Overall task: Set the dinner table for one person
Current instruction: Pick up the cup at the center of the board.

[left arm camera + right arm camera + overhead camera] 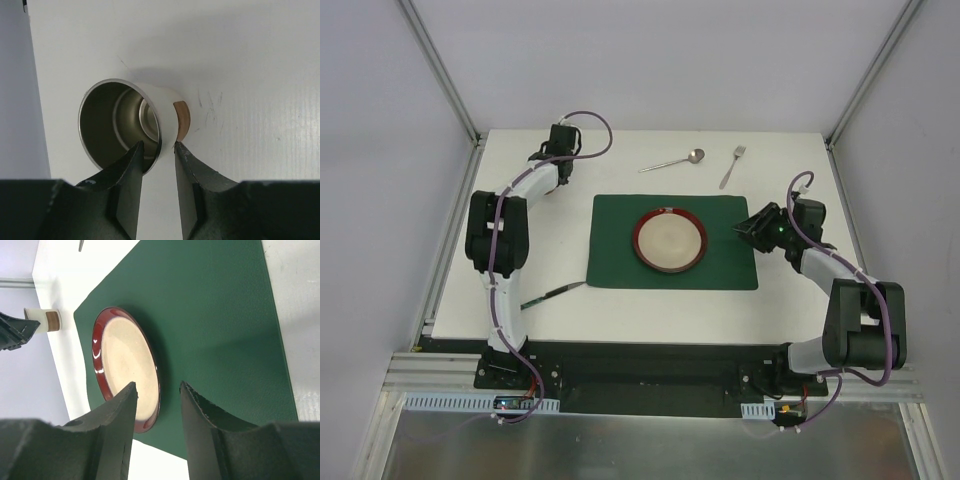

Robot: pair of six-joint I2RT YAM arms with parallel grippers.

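Observation:
On the white dinner table lies a dark green placemat with a red-rimmed cream plate on it. At the back left corner my left gripper hangs over a white cup with a steel inside and a brown band. The cup stands on the table. The left gripper is open astride the cup's rim, one finger inside and one against the outer wall. My right gripper hovers open and empty at the mat's right edge. The right gripper faces the plate.
A spoon and a fork lie behind the mat. A knife lies on the table by the mat's front left corner, next to the left arm. Metal frame rails edge the table on both sides.

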